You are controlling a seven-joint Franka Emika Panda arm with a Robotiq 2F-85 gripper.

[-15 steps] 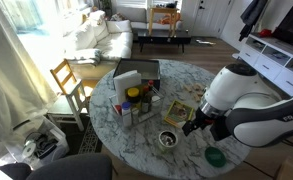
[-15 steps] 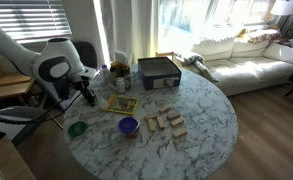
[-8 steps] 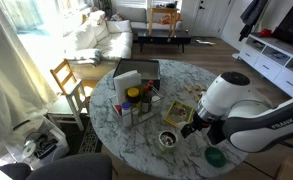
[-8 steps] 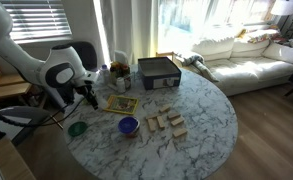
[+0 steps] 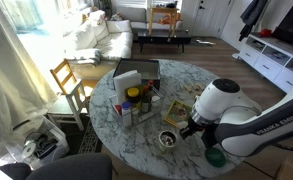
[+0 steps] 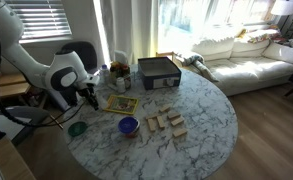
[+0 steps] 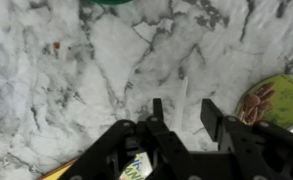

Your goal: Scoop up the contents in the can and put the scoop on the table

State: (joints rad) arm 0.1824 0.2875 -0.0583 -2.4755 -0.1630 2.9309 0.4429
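The can (image 5: 167, 139), short and green-labelled with a dark inside, stands near the front edge of the marble table (image 5: 116, 125). My gripper (image 5: 192, 128) hangs low over the tabletop just to the right of it. In the wrist view the gripper (image 7: 183, 103) points down at the marble, its two black fingers (image 7: 212, 115) apart. A thin white strip, seemingly the scoop's handle (image 7: 184, 90), lies flat between them, touched by neither. In an exterior view the gripper (image 6: 89, 97) sits at the end of the arm and the can is visible.
A flat green lid (image 5: 215, 156) lies by the table edge close to the arm. A picture card (image 5: 179, 112), a cluster of bottles (image 5: 136, 100) and a dark box (image 5: 136, 72) stand further in. A purple bowl (image 6: 128, 126) and wooden blocks (image 6: 166, 123) occupy the middle.
The arm has sunk lower over the table beside the can, and the jaws have drawn closer together around the white strip.
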